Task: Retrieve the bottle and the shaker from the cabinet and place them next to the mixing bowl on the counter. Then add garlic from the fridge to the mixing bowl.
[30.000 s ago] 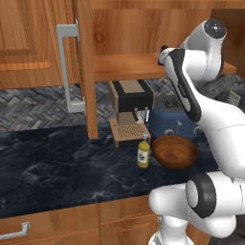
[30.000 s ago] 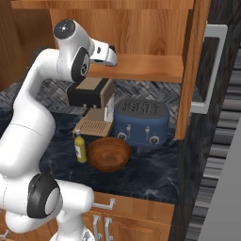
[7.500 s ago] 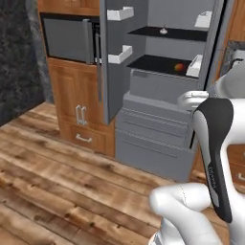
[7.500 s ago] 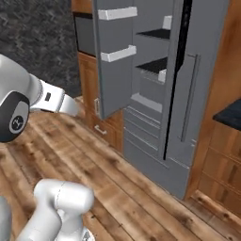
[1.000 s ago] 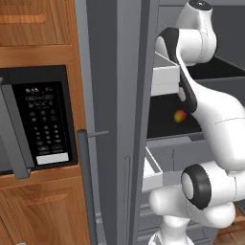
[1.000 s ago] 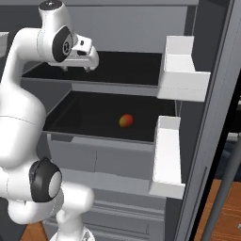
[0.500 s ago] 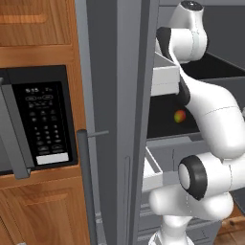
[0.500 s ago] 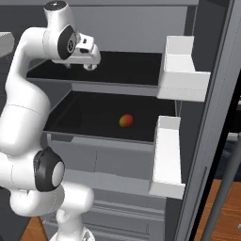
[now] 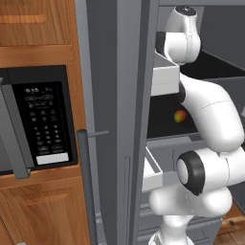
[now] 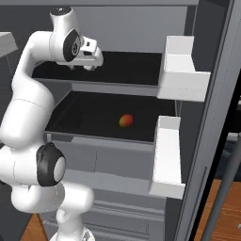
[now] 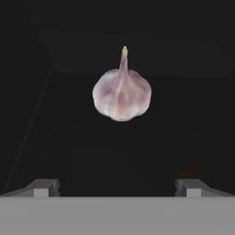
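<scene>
Upper dark fridge shelf [image 10: 132, 70]: open run ahead of the pincer [image 11: 117, 188], tips spread wide; only the pale pink garlic bulb [image 11: 121, 94] stands in that line. White door bins [image 10: 181, 70] flank the right side. Lower black shelf [image 10: 89, 117] carries one red-orange round fruit [image 10: 125, 120].

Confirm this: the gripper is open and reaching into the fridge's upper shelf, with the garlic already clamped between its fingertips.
Not clamped. The hand view shows the garlic lying on the dark shelf ahead of the gripper, well clear of both fingertips, which stand wide apart. The rest holds: the gripper is open and reaching into the fridge's upper shelf, as the right base view shows.
</scene>
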Motion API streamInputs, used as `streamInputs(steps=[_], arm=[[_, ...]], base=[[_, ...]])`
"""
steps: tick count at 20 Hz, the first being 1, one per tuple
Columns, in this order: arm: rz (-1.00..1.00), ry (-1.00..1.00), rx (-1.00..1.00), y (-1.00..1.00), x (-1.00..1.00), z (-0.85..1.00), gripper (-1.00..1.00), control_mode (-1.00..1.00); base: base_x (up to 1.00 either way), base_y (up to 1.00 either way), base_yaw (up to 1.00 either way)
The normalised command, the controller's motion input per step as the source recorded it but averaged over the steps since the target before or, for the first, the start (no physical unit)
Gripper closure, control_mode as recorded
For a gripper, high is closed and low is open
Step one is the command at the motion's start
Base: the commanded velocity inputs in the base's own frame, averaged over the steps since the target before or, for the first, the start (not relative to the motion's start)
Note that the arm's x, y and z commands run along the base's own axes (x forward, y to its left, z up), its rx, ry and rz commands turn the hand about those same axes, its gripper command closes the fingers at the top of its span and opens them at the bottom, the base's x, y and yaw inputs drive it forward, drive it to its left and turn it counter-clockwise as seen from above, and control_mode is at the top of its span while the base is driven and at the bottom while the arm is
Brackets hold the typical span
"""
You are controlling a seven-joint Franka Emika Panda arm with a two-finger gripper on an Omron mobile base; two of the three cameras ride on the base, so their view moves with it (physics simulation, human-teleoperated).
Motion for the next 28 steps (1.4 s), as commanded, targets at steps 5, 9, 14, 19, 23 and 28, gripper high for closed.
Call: streamInputs(steps=[5, 9, 14, 19, 23, 28], arm=[[0.00, 0.00, 0.00, 0.00, 0.33, -0.01, -1.00, -1.00], [0.00, -0.01, 0.00, 0.00, 0.33, -0.01, -1.00, -1.00], [0.00, -0.01, 0.00, 0.00, 0.15, 0.00, -1.00, -1.00], [0.00, -0.04, 0.00, 0.00, 0.30, 0.00, -1.00, -1.00], [0.00, -0.05, 0.00, 0.00, 0.24, -0.04, -1.00, -1.00], [0.00, -0.02, 0.00, 0.00, 0.09, -0.02, -1.00, -1.00]], base=[[0.00, 0.00, 0.00], [0.00, 0.00, 0.00], [0.00, 0.00, 0.00], [0.00, 0.00, 0.00], [0.00, 0.00, 0.00], [0.00, 0.00, 0.00]])
